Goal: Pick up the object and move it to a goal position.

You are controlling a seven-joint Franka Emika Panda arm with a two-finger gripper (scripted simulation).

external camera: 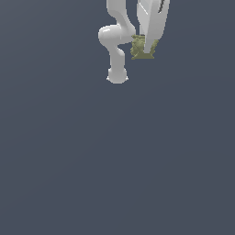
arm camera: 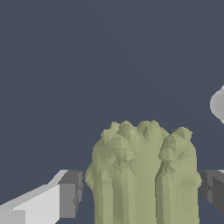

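Object (arm camera: 142,175) is seen closest in the wrist view, sitting between the two dark pads (arm camera: 70,194), lumpy and ridged, olive yellow-green. Tool (arm camera: 140,192) is closed on it: both pads appear pressed against its sides, though the far-side contact is partly cut by the frame edge and cannot be fully confirmed.

In the exterior view the object (external camera: 137,48) is held at the tool (external camera: 146,49), one white finger (external camera: 148,45) crossing its front. Whether it is lifted clear of the worktop (external camera: 114,160) or resting on it cannot be told; no shadow or contact line is rendered.

Risks, judged from this:
- Slip: uneven ridged sides give patchy pad contact, so the object could rotate or drop under fast motion.
- Off-centre grip: more bulk seems to sit to one side of the pads, so a tilt under acceleration is likely.
- No goal marker is visible, so final placement cannot be checked from these views.

Arm base (external camera: 117,75) stands farther back, just beside the object at the exterior view's left.
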